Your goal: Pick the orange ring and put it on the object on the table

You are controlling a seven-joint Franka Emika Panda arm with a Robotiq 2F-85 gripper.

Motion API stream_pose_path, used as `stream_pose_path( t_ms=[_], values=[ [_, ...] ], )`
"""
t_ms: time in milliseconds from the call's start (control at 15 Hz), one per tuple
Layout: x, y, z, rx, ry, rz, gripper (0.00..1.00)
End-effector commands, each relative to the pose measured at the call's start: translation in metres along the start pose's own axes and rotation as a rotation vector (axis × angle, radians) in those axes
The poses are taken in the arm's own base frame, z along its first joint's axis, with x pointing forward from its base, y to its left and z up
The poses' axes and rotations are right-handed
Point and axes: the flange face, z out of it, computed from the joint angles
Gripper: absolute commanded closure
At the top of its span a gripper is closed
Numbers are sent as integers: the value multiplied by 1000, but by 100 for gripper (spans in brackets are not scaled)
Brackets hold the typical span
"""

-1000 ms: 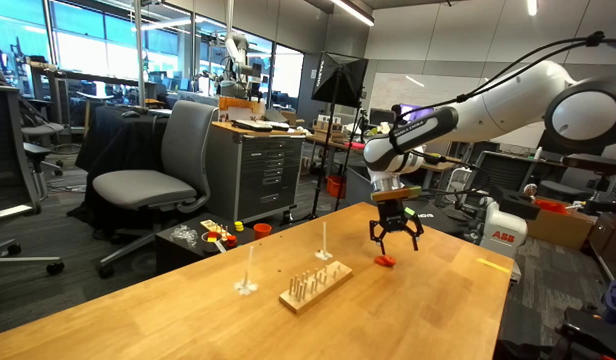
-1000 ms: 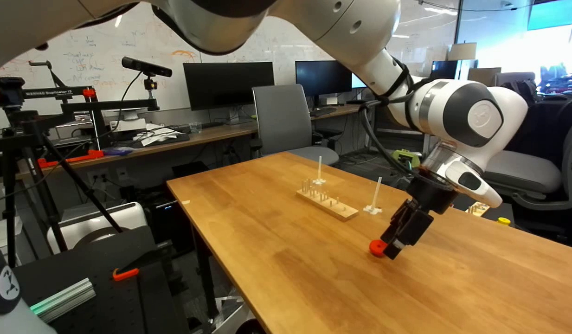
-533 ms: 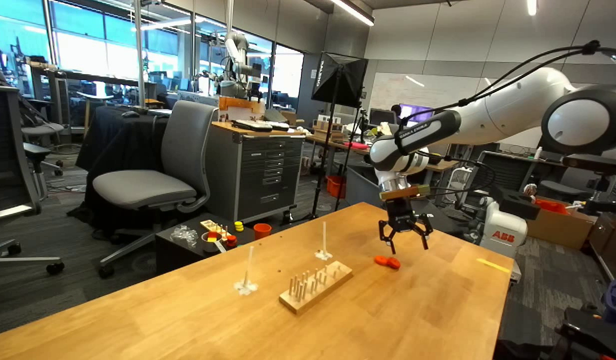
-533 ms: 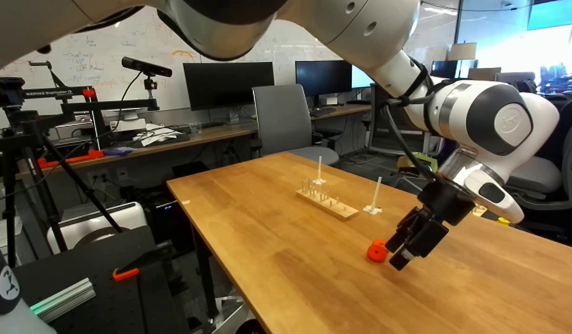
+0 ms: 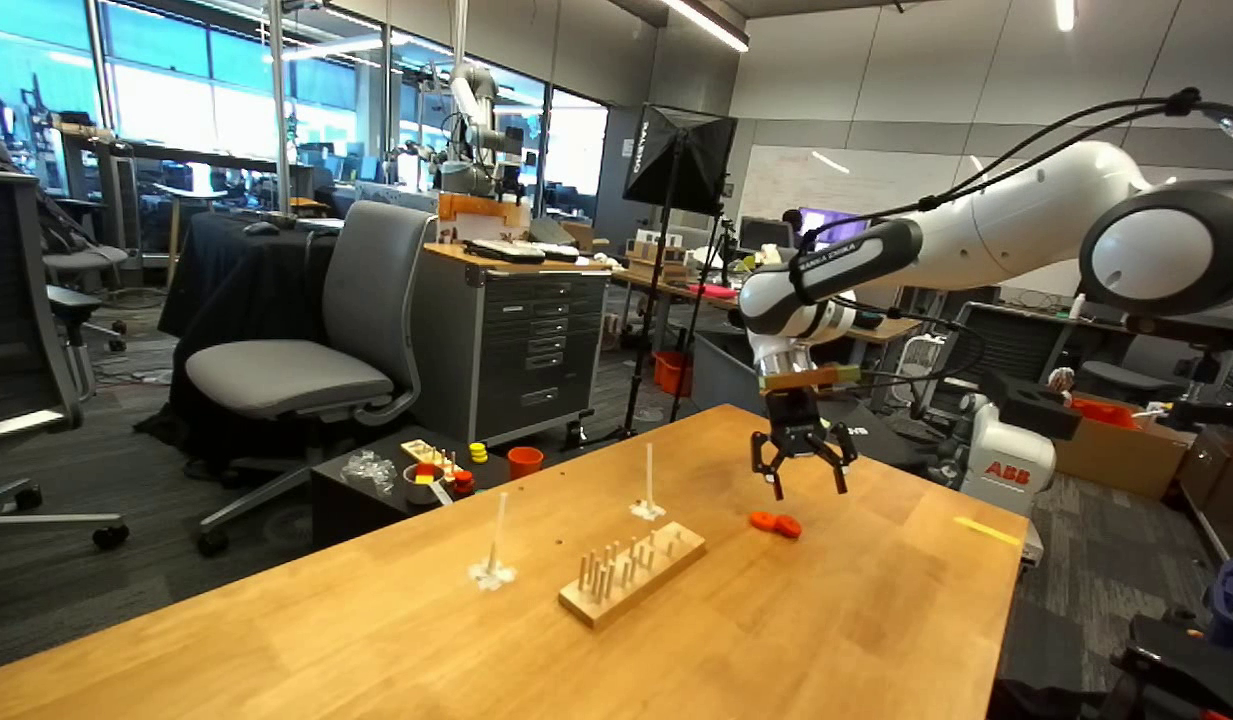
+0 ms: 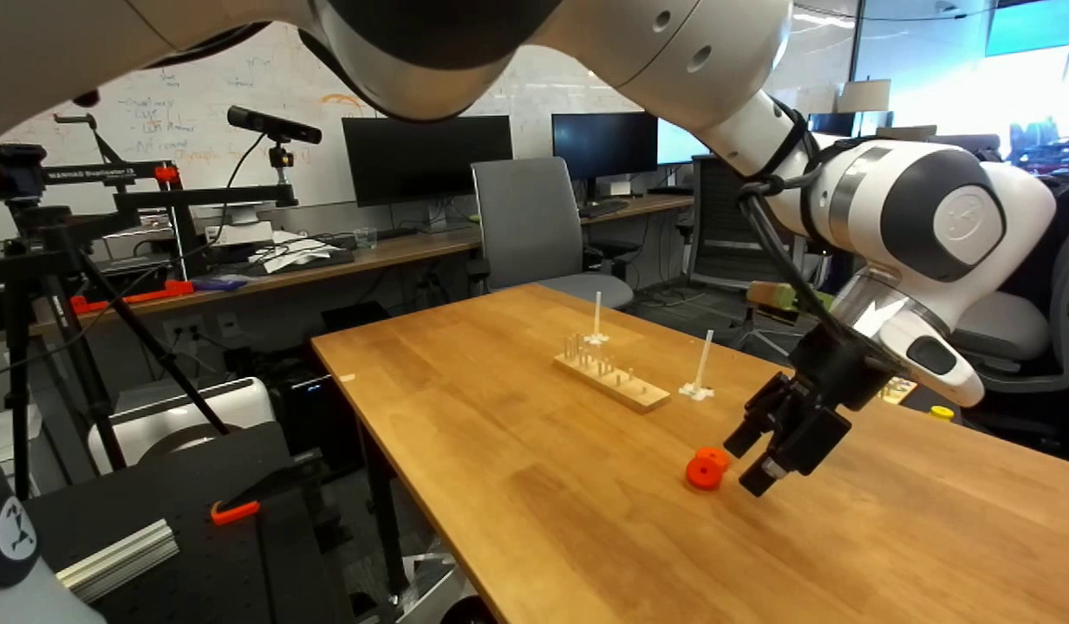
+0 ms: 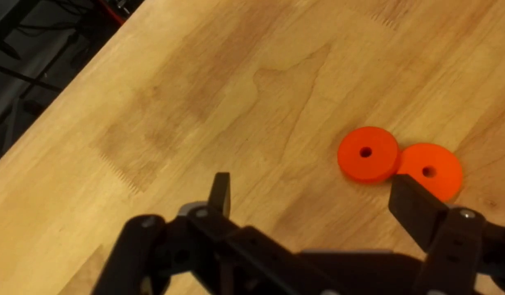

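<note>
In the wrist view the orange ring (image 7: pixel 447 166) lies flat on the table, partly behind one of my fingertips. A redder small piece (image 7: pixel 354 157) lies against it, its edge overlapping the ring. Both also show in the exterior views: the orange ring (image 5: pixel 763 521) with the red piece (image 5: pixel 788 527), and again the orange ring (image 6: pixel 717 454) behind the red piece (image 6: pixel 699 475). My gripper (image 7: pixel 311 175) is open, holds nothing and hovers just above and beside them; an exterior view shows the gripper (image 5: pixel 810 491) over the table. The object, a pale pegged board (image 5: pixel 644 583), stands apart from the rings.
Two thin upright rods, a nearer rod (image 5: pixel 496 540) and a rod (image 5: pixel 649 480) by the board's sparse end, stand beyond the board. The table's edge (image 7: pixel 68 92) crosses the wrist view's upper left. A low black side table carries an orange cup (image 5: pixel 524 461).
My gripper has drawn a little aside, jaws open throughout. The red piece has shifted slightly, and the orange ring, partly covered before, shows more fully.
</note>
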Motion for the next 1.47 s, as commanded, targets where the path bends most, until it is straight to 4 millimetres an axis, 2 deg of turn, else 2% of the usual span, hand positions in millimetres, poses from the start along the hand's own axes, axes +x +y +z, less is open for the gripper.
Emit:
stream_pose_path(
  t_ms=[0, 200, 600, 1000, 1400],
  values=[
    [-12, -17, -9, 36, 42, -99, 0],
    [-15, -26, -3, 24, 40, -136, 0],
    [-14, -13, 13, -43, -46, -157, 0],
    [4, -5, 22, -23, -46, -202, 0],
    [12, -3, 28, -6, -48, -227, 0]
  ],
)
